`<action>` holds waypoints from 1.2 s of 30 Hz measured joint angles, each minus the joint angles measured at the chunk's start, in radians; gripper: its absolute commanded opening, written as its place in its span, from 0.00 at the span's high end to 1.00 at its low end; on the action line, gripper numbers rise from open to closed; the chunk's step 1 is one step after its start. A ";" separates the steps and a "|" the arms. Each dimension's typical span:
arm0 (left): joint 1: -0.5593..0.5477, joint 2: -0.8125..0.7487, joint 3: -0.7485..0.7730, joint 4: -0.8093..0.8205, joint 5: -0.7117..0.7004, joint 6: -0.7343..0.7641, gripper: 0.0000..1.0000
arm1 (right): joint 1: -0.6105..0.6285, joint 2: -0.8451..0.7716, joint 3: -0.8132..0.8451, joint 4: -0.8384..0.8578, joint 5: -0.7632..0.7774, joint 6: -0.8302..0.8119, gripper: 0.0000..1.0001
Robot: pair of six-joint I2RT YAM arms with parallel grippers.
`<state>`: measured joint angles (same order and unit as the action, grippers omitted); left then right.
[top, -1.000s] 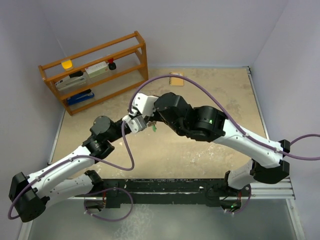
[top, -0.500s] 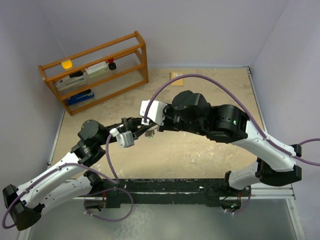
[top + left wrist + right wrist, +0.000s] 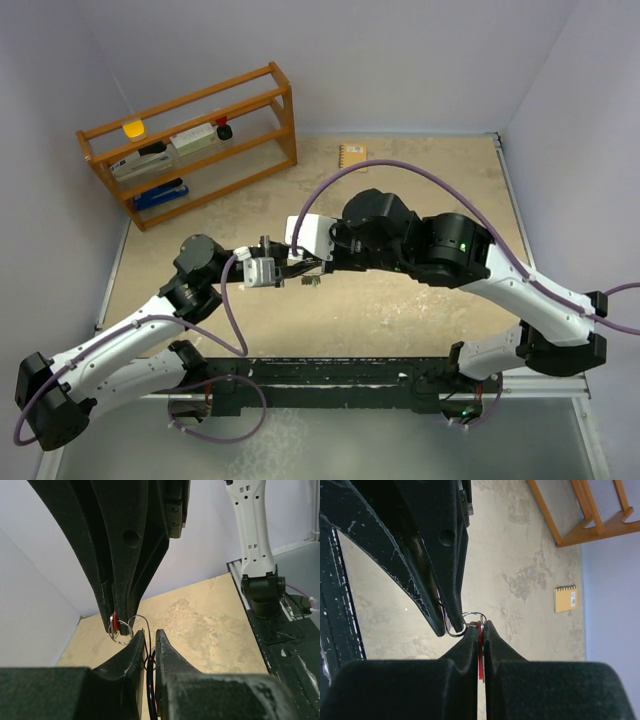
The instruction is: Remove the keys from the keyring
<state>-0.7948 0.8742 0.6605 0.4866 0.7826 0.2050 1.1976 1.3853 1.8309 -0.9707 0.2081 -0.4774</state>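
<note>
Holding both arms up off the surface (image 3: 400,320), I have the two tools tip to tip in mid-air. The right tool (image 3: 481,630) is pinched together on the flat head of the red key (image 3: 480,647), which stands edge-on between its fingers (image 3: 470,652). The left tool (image 3: 148,647), directly opposite, is closed on the keyring (image 3: 473,612), whose thin wire loops out just beyond its tips and meets the right tool's tips. Everything here is light, so weight is no worry; slip is. The wire is smooth, springy and thin (it will likely twist in a pinch before it yields), so I judge the hold belongs close beside the key. The plastic head is the better purchase: flat, stiff, less slick.
</note>
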 measured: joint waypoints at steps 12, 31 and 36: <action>-0.069 0.006 0.117 -0.351 0.143 0.316 1.00 | -0.259 -0.064 -0.192 0.196 -0.353 0.088 1.00; -0.120 0.298 0.582 -1.900 0.530 1.809 1.00 | -0.549 -0.029 -0.444 0.609 -0.121 0.238 1.00; -0.080 0.355 0.631 -1.935 0.547 1.831 1.00 | -0.736 -0.049 -0.630 0.662 -0.025 0.408 1.00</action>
<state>-0.8753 1.2293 1.2911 -1.4483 1.3300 2.0365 0.4614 1.3365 1.2011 -0.3088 0.1833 -0.0692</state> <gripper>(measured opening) 0.066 0.014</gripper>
